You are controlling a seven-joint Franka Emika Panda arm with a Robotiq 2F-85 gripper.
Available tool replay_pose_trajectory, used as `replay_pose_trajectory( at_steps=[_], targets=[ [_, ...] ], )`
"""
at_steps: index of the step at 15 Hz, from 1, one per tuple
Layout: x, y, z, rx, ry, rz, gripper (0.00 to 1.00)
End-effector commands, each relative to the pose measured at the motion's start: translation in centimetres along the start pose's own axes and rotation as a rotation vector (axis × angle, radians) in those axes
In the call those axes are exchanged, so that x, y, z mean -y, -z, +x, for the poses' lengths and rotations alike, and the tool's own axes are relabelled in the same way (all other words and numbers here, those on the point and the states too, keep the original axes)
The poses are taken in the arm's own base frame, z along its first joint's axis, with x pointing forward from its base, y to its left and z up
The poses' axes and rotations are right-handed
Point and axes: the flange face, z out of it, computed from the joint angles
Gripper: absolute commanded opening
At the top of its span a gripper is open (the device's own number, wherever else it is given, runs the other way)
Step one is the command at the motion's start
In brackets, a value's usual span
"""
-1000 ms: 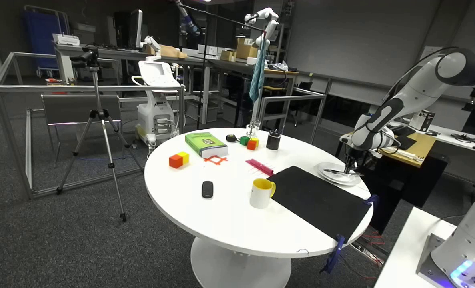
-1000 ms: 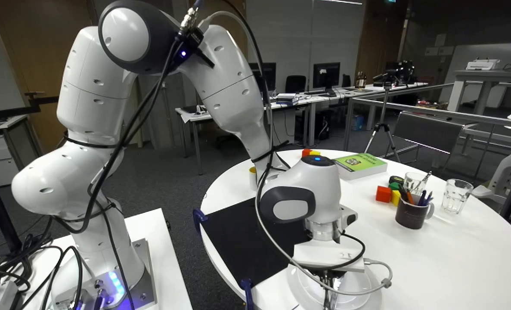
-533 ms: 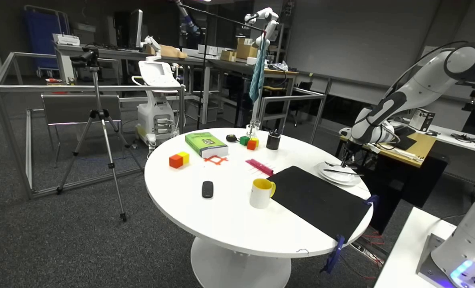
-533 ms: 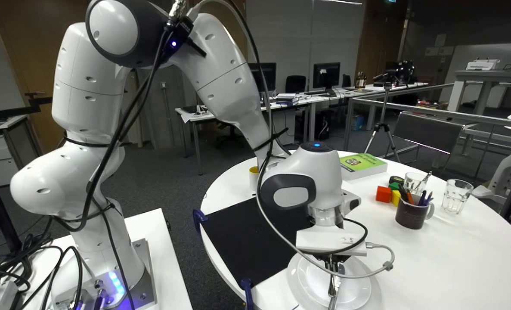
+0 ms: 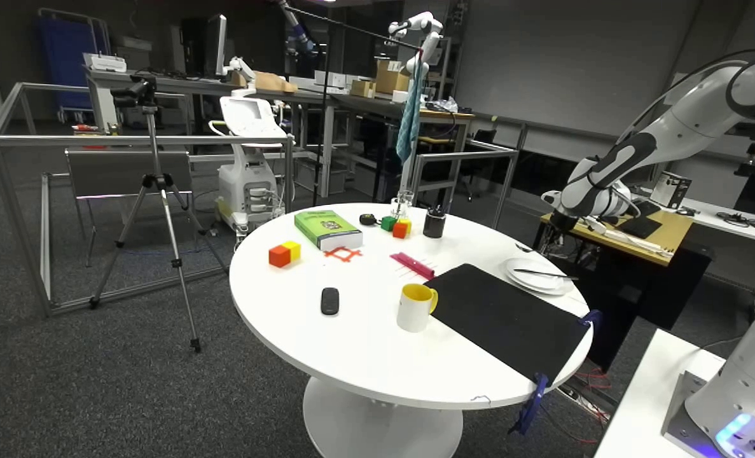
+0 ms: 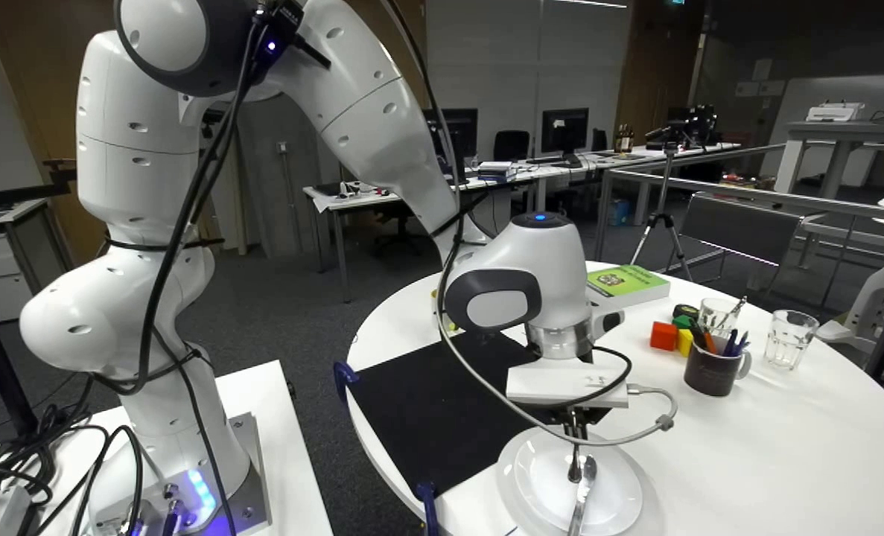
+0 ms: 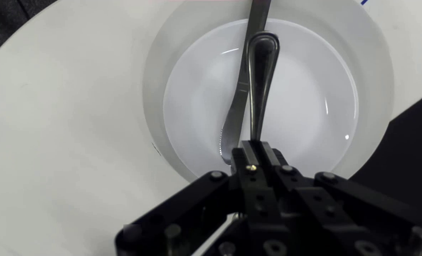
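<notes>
My gripper (image 7: 256,145) is shut on a metal utensil (image 7: 263,64) with a rounded handle, which points away from the fingertips. The utensil's other end is hidden by the jaws, so I cannot tell its kind. In an exterior view the handle (image 6: 575,469) hangs below the gripper (image 6: 575,432), over a white plate (image 6: 512,476). A knife (image 7: 236,110) lies across the plate (image 7: 374,71), just beneath the held utensil and apart from the fingers. The same knife (image 5: 542,273) rests on the plate in an exterior view, with the gripper (image 5: 547,245) above and behind it.
Beside the plate lies a black mat (image 6: 427,417), clamped at the table edge. A yellow-lined mug (image 5: 415,308), green book (image 5: 328,230), coloured cubes (image 5: 285,254), dark phone-like object (image 5: 330,301) and pink rack (image 5: 413,266) stand around. A pen mug (image 6: 712,372) and glass (image 6: 790,339) are farther off.
The gripper has risen from the plate and drawn back a little, carrying the utensil up with it. The knife has stayed on the plate. The grip has remained shut throughout.
</notes>
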Motion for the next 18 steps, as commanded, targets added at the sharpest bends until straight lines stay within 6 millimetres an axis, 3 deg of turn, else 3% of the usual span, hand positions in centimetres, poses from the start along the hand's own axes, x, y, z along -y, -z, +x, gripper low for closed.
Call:
replay_pose_trajectory(
  at_steps=[1,10,18],
  targets=[
    [1.4,2.7,0.1,0.034,-0.086,0.008,0.02],
    [4.7,5.4,3.2,0.138,-0.349,0.012,0.02],
    [9.6,5.8,6.9,0.180,-0.462,-0.001,0.02]
  ],
)
